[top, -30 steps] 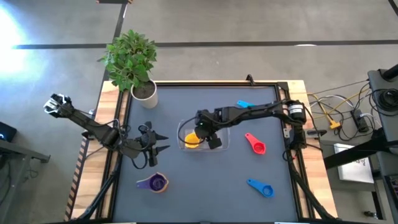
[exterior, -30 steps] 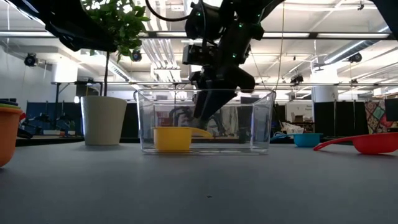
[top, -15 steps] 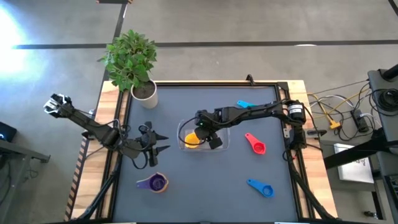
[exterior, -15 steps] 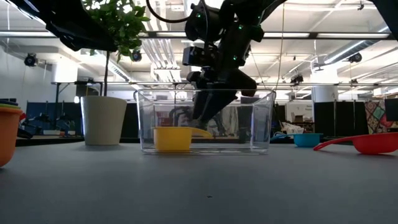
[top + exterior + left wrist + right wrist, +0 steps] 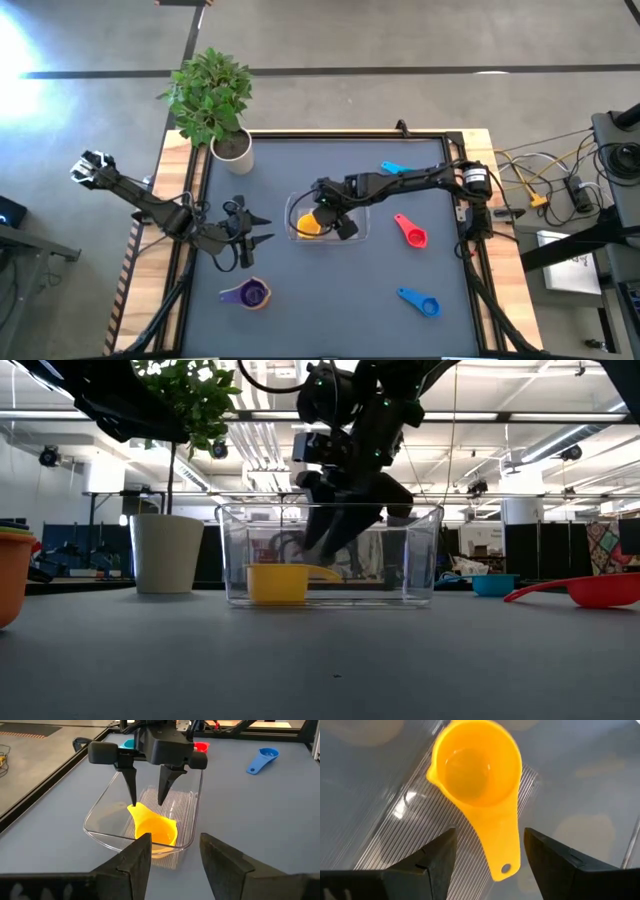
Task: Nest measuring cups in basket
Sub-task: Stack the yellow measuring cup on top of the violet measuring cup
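The right claw [image 5: 148, 777] hangs over the clear basket [image 5: 355, 232] with its two fingers spread apart and pointing down, gripping nothing. Directly below them the yellow measuring cup [image 5: 476, 785] lies upright on the ribbed basket floor, its handle running out between the fingertips (which stand to either side of it, clear of the plastic). From table height the cup [image 5: 277, 582] sits toward one end of the basket [image 5: 425, 560], with the claw's fingers [image 5: 322, 538] dipping inside the walls above it.

Further out on the dark surface [image 5: 330, 290], the red cup [image 5: 411, 231] lies just beside the basket, a light blue cup [image 5: 392, 168] near the far edge, a dark blue cup [image 5: 421, 302] toward the near corner, and a purple cup [image 5: 247, 294] on the opposite side. The left claw [image 5: 252, 231] waits high beside the basket, fingers spread, holding nothing. A potted plant [image 5: 212, 100] stands at the far corner.
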Tool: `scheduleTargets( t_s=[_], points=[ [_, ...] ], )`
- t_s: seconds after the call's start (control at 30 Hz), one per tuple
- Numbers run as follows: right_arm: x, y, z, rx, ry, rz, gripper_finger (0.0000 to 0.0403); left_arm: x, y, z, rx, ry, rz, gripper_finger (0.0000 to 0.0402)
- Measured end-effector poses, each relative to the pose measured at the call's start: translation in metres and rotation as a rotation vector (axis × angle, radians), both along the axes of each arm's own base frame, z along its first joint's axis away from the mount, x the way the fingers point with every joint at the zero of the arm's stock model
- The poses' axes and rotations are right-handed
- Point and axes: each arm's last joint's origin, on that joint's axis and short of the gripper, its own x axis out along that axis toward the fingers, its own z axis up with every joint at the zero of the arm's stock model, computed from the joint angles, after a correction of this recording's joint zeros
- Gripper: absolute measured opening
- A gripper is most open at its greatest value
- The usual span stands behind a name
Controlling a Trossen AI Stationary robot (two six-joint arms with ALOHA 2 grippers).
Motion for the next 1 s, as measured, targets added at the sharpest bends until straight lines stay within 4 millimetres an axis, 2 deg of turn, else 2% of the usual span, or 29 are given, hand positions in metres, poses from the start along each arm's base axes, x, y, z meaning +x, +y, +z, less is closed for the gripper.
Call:
scheduleTargets(
  t_s=[0.47,0.63,0.83,1.0],
  points=[
    [0.001,0.004,0.0,-0.067,-0.008,0.116,0.0221,0.0,0.0,0.0,0.0,-0.001,0.0,0.0151],
    [0.006,0.004,-0.008,-0.071,-0.004,0.145,0.0221,0.0,0.0,0.0,-0.001,-0.002,0.0,0.0151],
    [0.015,0.003,-0.027,-0.092,0.046,0.161,0.0221,0.0,0.0,0.0,-0.001,-0.002,0.0,0.0151],
    [0.022,0.001,-0.03,-0.134,0.067,0.14,0.0221,0.0,0.0,0.0,-0.004,-0.003,0.001,0.0151]
  ],
)
